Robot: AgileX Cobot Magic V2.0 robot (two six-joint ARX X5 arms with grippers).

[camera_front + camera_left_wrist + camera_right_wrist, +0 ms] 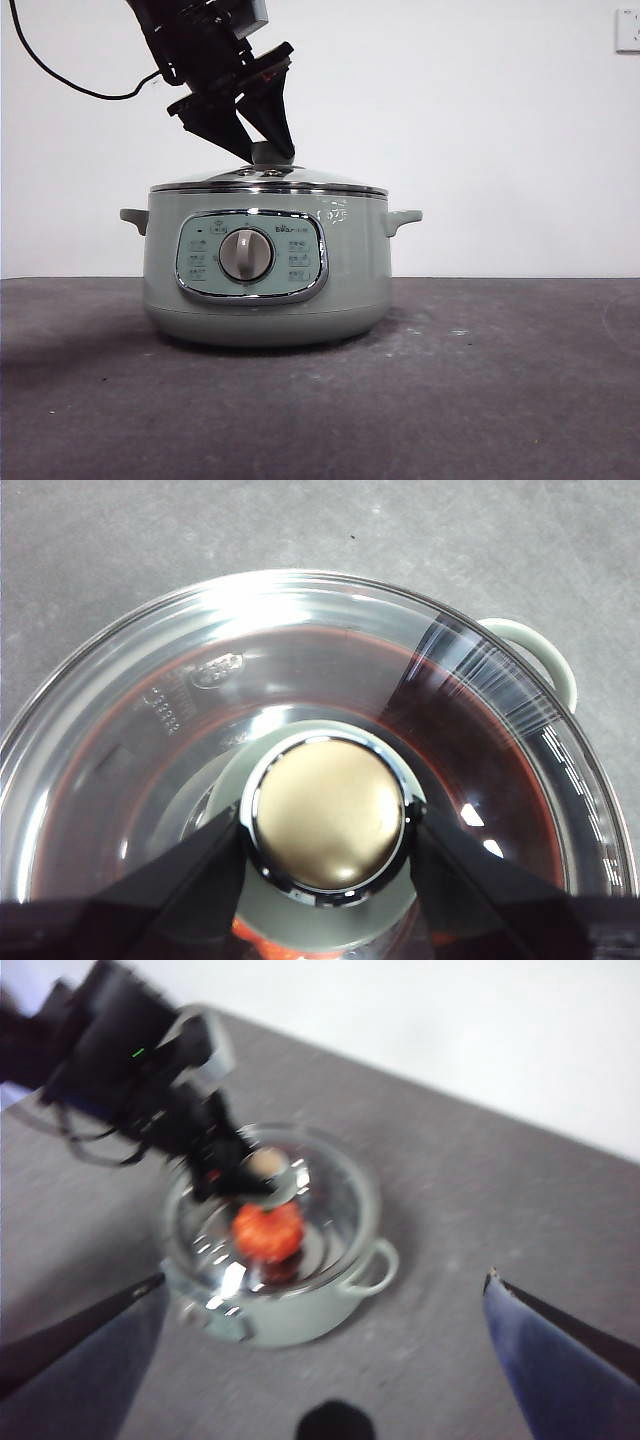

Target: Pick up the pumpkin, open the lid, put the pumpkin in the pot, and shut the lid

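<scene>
The sage-green pot (265,290) stands on the dark table with the glass lid (300,181) resting on its rim. My left gripper (266,150) comes down from the upper left, and its jaws press on both sides of the lid's knob (325,815). Through the glass (300,640) a reddish glow shows. The right wrist view shows the orange-red pumpkin (268,1232) inside the pot (290,1325), under the lid. My right gripper (325,1277) is open and empty, high above the table and away from the pot.
The pot's side handles (404,217) stick out left and right; one also shows in the left wrist view (540,655). A black cable (60,75) hangs from the left arm. The dark grey table (500,380) runs to a white wall.
</scene>
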